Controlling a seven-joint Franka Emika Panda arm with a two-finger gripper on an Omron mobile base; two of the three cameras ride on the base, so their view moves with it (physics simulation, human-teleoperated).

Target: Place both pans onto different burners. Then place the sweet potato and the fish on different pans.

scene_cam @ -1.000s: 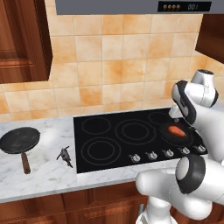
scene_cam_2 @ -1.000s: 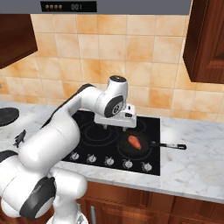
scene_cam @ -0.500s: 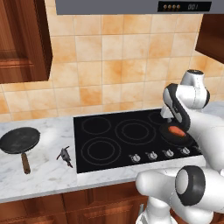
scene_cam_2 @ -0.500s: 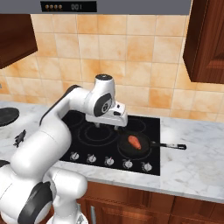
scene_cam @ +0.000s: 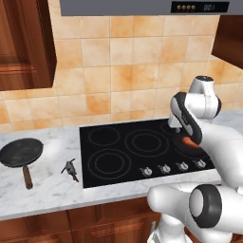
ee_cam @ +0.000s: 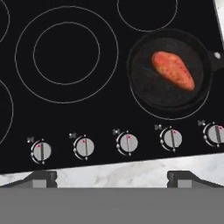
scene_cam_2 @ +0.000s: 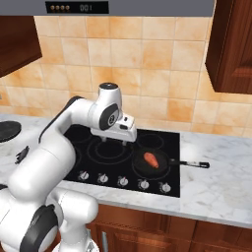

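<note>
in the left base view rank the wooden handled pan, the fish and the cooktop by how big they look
1. Cooktop, largest.
2. Pan with the wooden handle.
3. Fish, smallest.

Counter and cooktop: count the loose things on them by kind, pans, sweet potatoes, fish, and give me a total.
Pans: 2, one with a thin dark handle on the cooktop, one with a wooden handle on the counter.
Sweet potatoes: 1, the sweet potato in the cooktop pan.
Fish: 1, the fish on the counter.
Total: 4.
</note>
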